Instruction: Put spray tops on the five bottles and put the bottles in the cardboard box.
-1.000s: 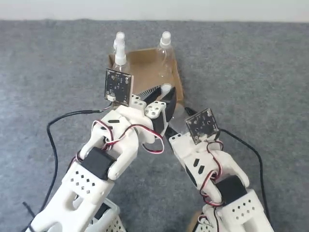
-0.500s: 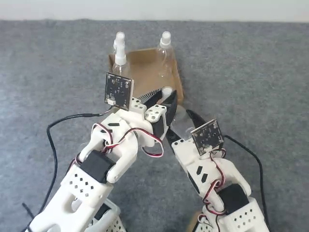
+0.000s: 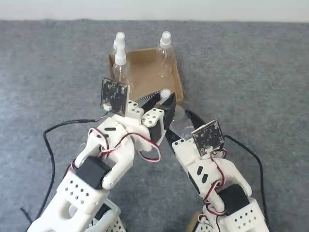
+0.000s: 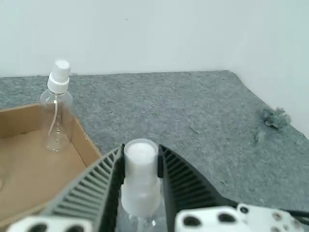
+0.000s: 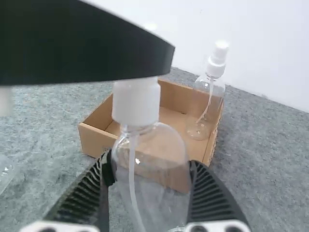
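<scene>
A clear bottle [image 5: 149, 188] is held up just in front of the cardboard box [image 3: 145, 72], and my right gripper [image 5: 147, 169] is shut on its body. In the high view that right gripper [image 3: 177, 124] sits low at the box's near right corner. My left gripper [image 4: 141, 159] is shut on the white spray top [image 4: 141, 179] on the bottle's neck, and from above the left gripper [image 3: 161, 96] hides most of that top [image 3: 165, 93]. Three capped bottles stand in the box: two at the far left [image 3: 119, 58] and one at the far right [image 3: 165, 48].
Grey carpet covers the table. A white part of the robot with holes in it shows at the near edge under the left arm. A black cable [image 3: 48, 145] loops to the left of that arm. A tuft of fluff [image 4: 275, 118] lies on the carpet beyond the box.
Both arms have drawn back slightly toward the near edge, keeping their hold on the bottle and its top. The bottles in the box have not moved.
</scene>
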You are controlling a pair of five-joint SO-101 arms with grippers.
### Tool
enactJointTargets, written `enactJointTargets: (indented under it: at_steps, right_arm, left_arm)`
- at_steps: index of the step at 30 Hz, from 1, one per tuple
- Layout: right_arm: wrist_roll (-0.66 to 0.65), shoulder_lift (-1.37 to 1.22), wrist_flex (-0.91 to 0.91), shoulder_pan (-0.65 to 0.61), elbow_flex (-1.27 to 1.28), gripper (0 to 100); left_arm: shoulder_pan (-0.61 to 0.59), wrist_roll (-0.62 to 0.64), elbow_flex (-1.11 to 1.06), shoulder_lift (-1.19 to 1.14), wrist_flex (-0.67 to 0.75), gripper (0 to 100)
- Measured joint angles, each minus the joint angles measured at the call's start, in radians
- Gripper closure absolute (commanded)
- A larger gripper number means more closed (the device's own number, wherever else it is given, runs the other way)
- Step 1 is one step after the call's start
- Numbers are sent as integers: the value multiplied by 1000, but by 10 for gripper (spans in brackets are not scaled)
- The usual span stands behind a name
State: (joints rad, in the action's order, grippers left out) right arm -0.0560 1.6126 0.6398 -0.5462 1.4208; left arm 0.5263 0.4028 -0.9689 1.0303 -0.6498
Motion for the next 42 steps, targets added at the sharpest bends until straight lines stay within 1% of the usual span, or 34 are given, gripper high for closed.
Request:
enactJointTargets:
  at_steps: [3, 6, 11, 15, 20, 25, 35, 39, 42]
  right_arm:
    - [0, 2, 0, -2, -2, 978]
    - [2, 2, 0, 5, -2, 978]
    - [2, 3, 0, 5, -3, 978]
    - [2, 3, 0, 5, -3, 978]
    - [2, 3, 0, 0, -3, 978]
    - [2, 3, 0, 0, -3, 978]
    - [2, 3, 0, -2, -3, 978]
    - [2, 3, 0, -2, -3, 978]
    - [2, 3, 0, -2, -3, 978]
  left_arm:
    - [0, 0, -57, 89, -3, 848]
    - [5, 0, -123, 167, -11, 819]
    - [12, 0, -176, 241, -18, 814]
    - [15, -2, -180, 272, -18, 800]
    - [15, -55, -180, 324, -41, 798]
    - [9, -64, -180, 407, -75, 797]
    - [-160, -64, -180, 522, -83, 797]
    - [-227, -68, -233, 562, -83, 797]
    - [-301, -71, -273, 617, -84, 797]
